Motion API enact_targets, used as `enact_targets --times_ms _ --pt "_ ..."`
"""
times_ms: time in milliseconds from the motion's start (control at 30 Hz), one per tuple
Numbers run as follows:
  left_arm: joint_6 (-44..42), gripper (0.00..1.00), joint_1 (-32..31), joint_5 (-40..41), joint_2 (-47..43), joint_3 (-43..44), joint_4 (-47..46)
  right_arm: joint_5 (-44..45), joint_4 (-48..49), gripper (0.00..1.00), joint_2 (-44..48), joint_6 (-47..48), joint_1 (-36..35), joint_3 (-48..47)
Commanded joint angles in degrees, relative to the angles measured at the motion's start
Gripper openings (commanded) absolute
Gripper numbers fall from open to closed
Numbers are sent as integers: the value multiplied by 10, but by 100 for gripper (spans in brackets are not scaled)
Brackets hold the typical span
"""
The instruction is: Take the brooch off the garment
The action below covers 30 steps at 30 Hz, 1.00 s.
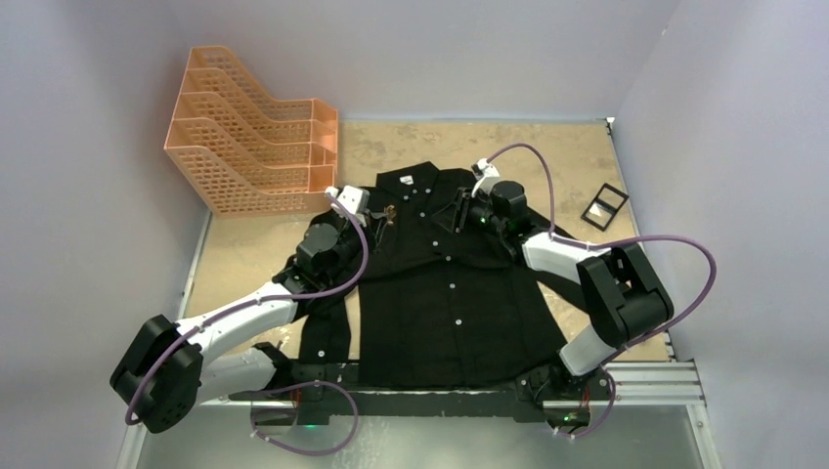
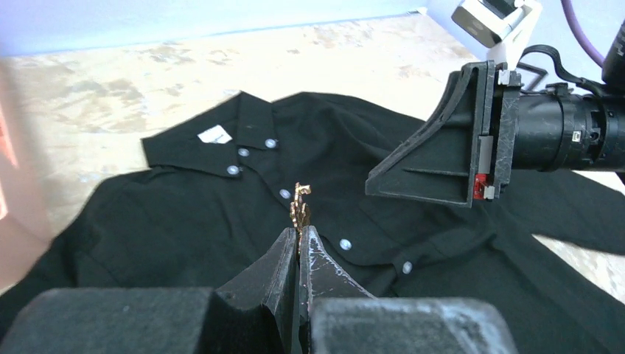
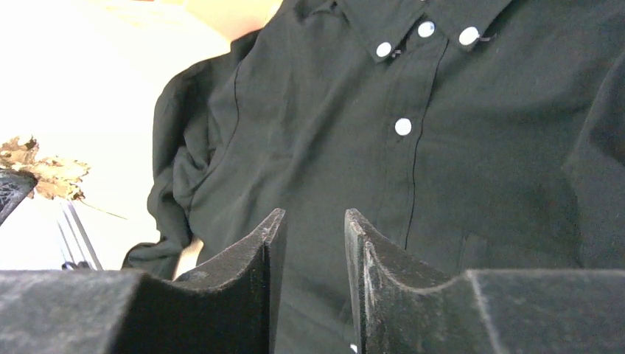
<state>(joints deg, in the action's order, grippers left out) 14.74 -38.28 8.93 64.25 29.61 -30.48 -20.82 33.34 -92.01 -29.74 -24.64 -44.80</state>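
A black long-sleeved shirt [image 1: 440, 303] lies flat and buttoned on a pale, mottled table [image 1: 557, 156], with its collar pointing away from the robot's bases. The left gripper [image 2: 298, 234] hangs over the upper chest of the shirt, just left of the button row as seen from above. Its fingers are pressed together, pinching a tiny golden leaf-shaped brooch [image 2: 301, 205]. The brooch stands upright above the fingertips, and from the wrist views it looks lifted clear of the cloth. The right gripper [image 3: 313, 221] hovers near the other side of the collar. Its fingers are spread apart with nothing between them, and black fabric and white buttons [image 3: 402, 126] lie below. An orange file rack [image 1: 254, 147] stands at the table's far left corner.
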Motion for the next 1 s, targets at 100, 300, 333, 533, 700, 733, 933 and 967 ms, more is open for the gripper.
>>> enact_targets --times_ms 100,300,333,533,700,733,933,967 --pt "43 0 -1 -82 -17 -31 -58 -60 83 42 36 13 -3 70" --pt "67 0 -1 -134 -7 -51 -114 -101 158 44 9 -11 -25 74" --pt "72 0 -1 -138 -4 -54 -125 -104 176 45 3 -16 -31 77" --pt "109 0 0 -162 11 -58 -163 -124 250 47 -19 -33 -56 82" --pt "133 0 -1 -175 19 -63 -190 -133 273 47 -21 -34 -64 82" --pt "136 0 -1 -178 21 -62 -192 -135 278 47 -21 -34 -66 82" --pt "142 0 -1 -156 19 -66 -191 -159 310 47 -22 -41 -76 92" --pt "143 0 -1 -147 19 -67 -188 -166 317 47 -22 -43 -77 94"
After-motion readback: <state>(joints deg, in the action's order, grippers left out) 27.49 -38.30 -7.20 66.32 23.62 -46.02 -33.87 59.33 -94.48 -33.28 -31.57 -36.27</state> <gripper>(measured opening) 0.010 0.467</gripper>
